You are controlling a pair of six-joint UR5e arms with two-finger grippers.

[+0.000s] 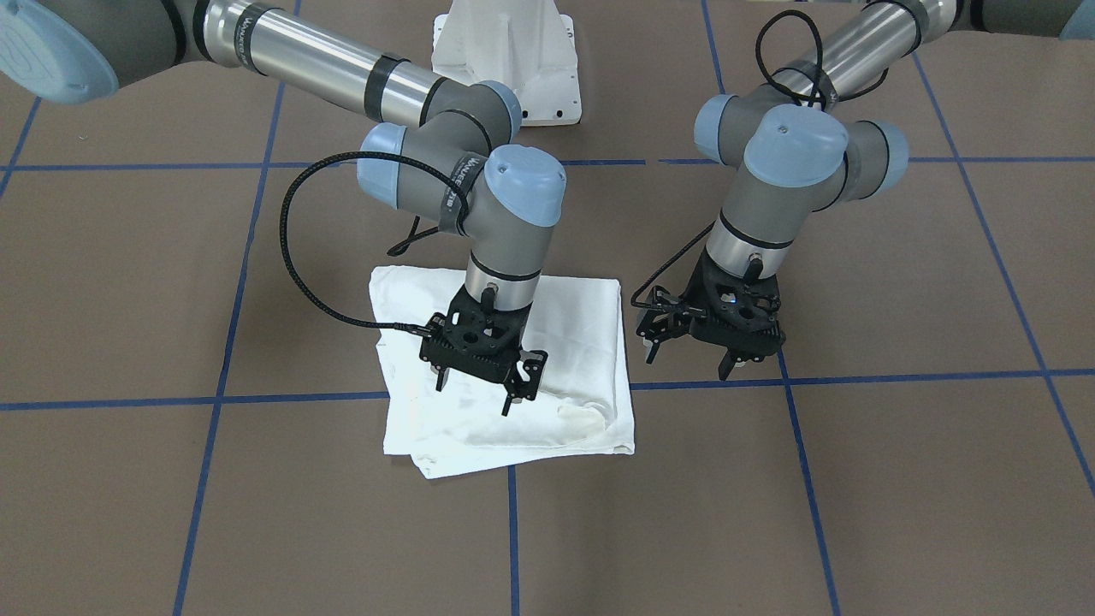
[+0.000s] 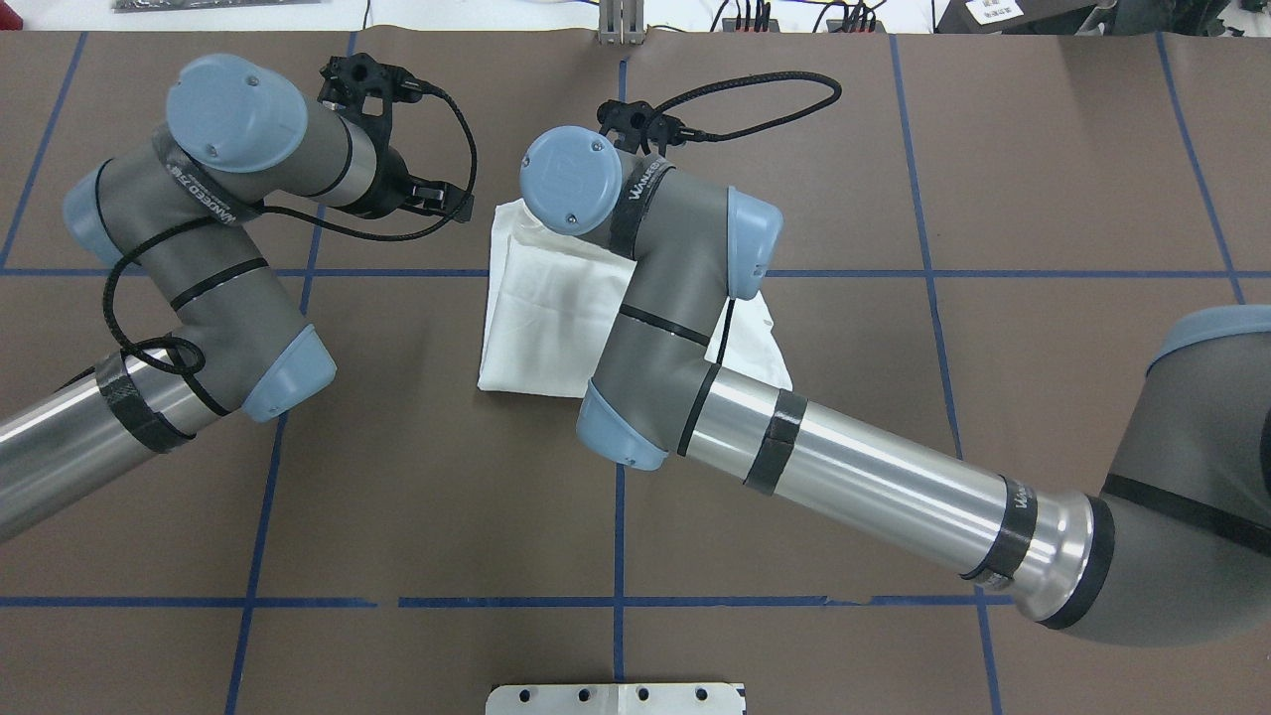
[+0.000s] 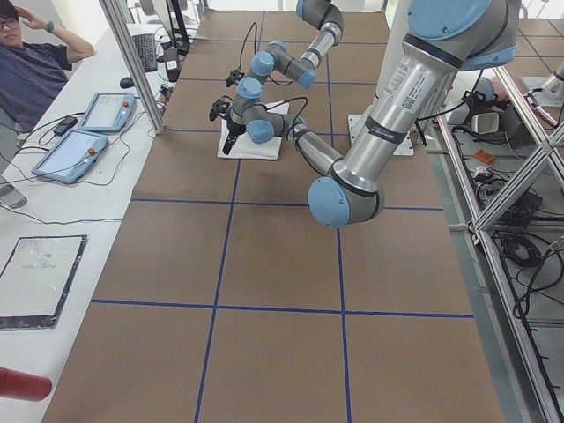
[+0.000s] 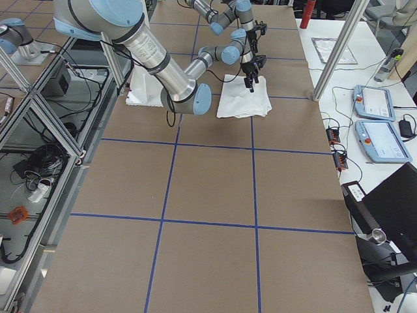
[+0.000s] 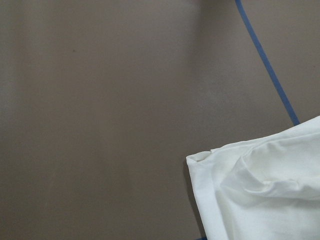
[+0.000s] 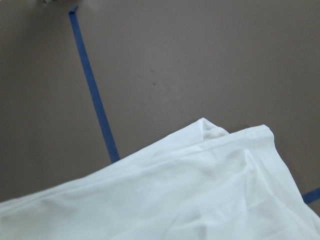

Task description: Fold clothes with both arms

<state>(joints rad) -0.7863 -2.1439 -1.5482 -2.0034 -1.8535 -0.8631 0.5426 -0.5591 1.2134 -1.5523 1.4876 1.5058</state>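
T-shirt [image 1: 582, 342] lies folded under right gripper [image 1: 475, 393], beside left gripper [image 1: 687, 364]; both spread, empty.

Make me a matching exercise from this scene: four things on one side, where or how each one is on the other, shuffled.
1. white T-shirt
2. right hand
3. left hand
4. white pedestal

A. over bare table, beside the shirt
B. at the table's robot-side edge
C. lying folded on the table
D. above the shirt

Pairs: 1-C, 2-D, 3-A, 4-B.
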